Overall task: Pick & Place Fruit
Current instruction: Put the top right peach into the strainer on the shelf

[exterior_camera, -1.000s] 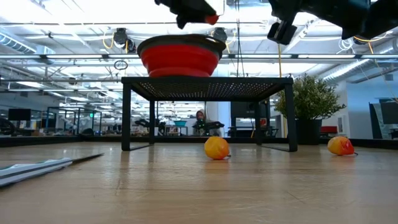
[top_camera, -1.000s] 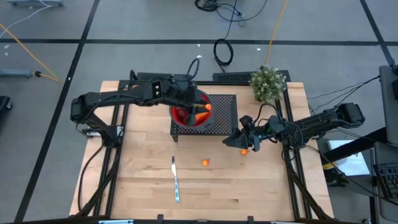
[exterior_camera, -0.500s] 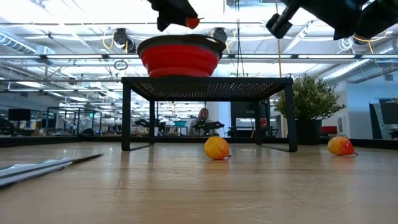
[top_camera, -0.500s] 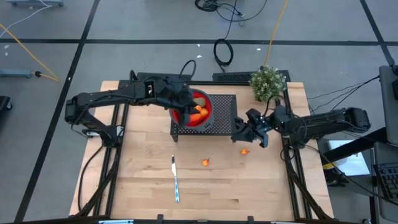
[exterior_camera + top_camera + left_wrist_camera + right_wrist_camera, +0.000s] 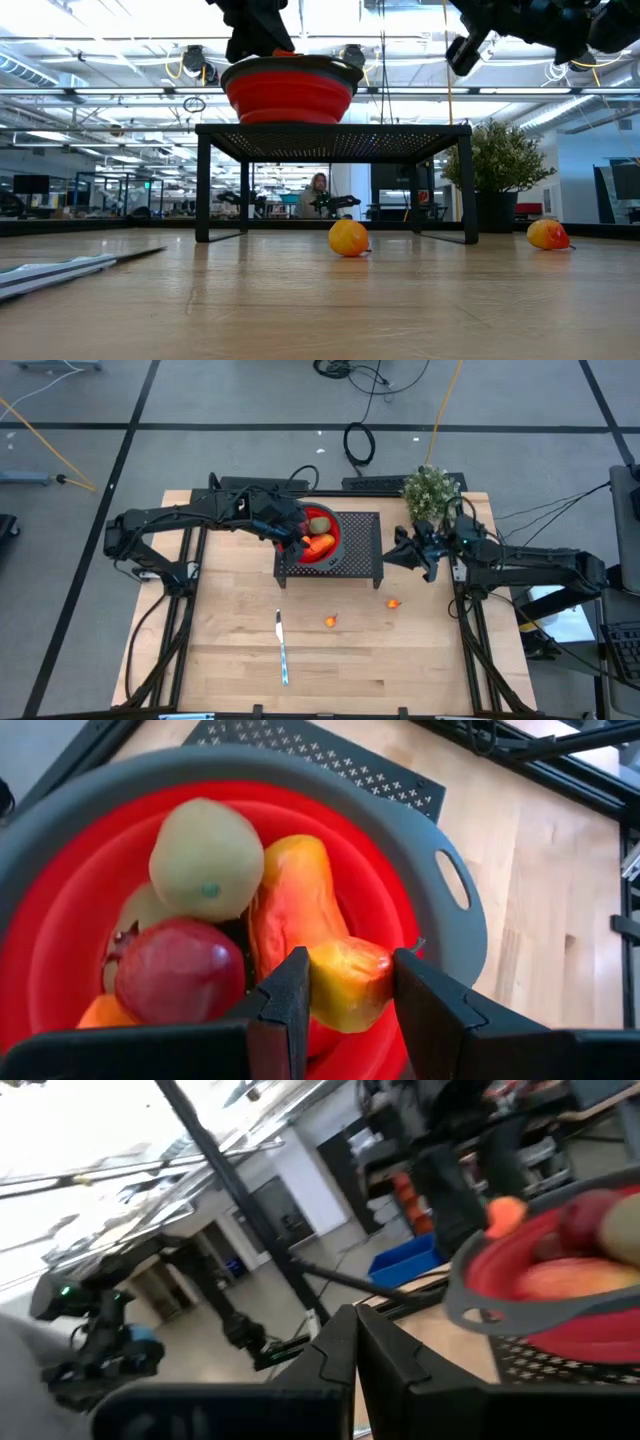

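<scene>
The red bowl (image 5: 322,520) with a grey rim (image 5: 452,880) stands on a black perforated stand (image 5: 357,545). It holds a pale green fruit (image 5: 205,860), a long red-orange one (image 5: 290,900) and a dark red one (image 5: 178,982). My left gripper (image 5: 296,538) is over the bowl, shut on a small yellow-orange fruit (image 5: 348,978). Two more small orange fruits (image 5: 330,621) (image 5: 393,603) lie on the table. My right gripper (image 5: 392,555) hangs shut and empty at the stand's right end, above the table. My left gripper pinches the small yellow-orange fruit by its two opposite sides (image 5: 318,982) between its two fingers. The fingers slant down from the table's left. The fruit is held over the bowl's inside, close above the long red-orange fruit; whether it touches it, I cannot tell.
A silver knife (image 5: 282,648) lies on the near half of the table. A small potted plant (image 5: 430,495) stands at the far right corner, just behind my right gripper. Bare wood stretches along the near edge.
My right gripper has shut on nothing, risen and gone toward the table's far edge, rolling as it went, away from the orange fruit on the table, which has stayed put. My left gripper has carried its fruit a little toward the table's left over the bowl, rolling and tipping down.
</scene>
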Available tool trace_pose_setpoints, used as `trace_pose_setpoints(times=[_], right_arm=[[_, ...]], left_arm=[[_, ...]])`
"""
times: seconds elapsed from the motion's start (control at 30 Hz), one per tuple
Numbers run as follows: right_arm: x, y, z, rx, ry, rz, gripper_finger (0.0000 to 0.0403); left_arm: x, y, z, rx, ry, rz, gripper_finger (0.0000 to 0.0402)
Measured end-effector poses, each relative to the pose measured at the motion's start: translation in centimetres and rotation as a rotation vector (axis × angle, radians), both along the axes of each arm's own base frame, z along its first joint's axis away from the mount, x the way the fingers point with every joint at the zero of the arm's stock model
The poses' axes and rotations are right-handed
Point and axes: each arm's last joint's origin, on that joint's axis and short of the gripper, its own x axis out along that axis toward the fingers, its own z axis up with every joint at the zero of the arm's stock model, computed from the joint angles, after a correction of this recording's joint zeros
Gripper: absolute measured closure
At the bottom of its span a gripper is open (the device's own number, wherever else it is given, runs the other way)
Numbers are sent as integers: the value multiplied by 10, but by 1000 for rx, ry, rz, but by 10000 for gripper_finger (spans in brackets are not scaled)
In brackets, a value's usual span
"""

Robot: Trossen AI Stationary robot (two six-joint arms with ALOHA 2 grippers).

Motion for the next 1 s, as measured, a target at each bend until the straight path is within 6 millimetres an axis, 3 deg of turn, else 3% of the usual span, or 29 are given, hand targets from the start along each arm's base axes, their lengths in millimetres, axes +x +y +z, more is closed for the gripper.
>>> trace_pose_setpoints(times=[0.43,0.57,0.83,1.0], right_arm=[[-34,9,4,41,67,-175,403],[-38,15,3,-14,80,-166,403],[-48,19,-17,-130,278,-247,403],[-56,20,-15,-238,237,-274,403]], left_arm=[[-2,0,-2,-30,21,26,286],[-3,-1,-3,-35,41,28,286],[-3,-1,-3,-36,40,29,286],[-3,-1,-3,-36,40,29,286]])
